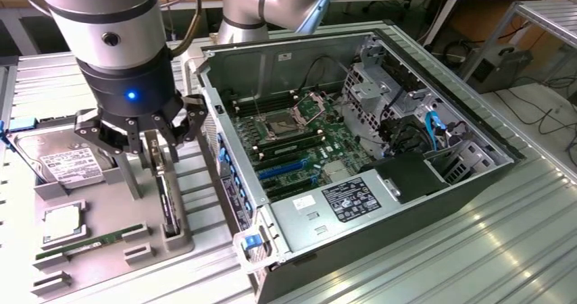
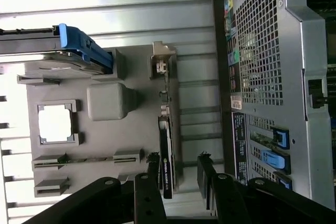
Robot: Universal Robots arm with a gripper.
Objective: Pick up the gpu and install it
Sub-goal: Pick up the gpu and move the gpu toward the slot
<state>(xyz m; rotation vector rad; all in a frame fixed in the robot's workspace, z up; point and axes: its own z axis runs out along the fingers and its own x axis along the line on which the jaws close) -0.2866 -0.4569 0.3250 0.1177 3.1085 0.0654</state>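
The gpu point(image 1: 169, 206) is a thin black card standing on edge in a slot of the grey parts holder point(image 1: 113, 182), at the exterior view's left. In the wrist view the gpu point(image 2: 167, 150) runs lengthwise, with its silver bracket point(image 2: 163, 64) at the far end. My gripper point(image 1: 153, 145) hangs just above the card with its jaws open. Seen from the wrist, the gripper point(image 2: 178, 174) has one fingertip on each side of the card's near end. One fingertip is close beside the card, and nothing is gripped.
The holder also carries a silver hard drive point(image 1: 67, 162) with a blue tab point(image 2: 79, 45), a square processor point(image 1: 61, 223) and a green memory stick point(image 1: 90, 244). The open computer case point(image 1: 361, 148) lies right beside the holder, its motherboard slots point(image 1: 288, 172) exposed. Ribbed metal tabletop surrounds both.
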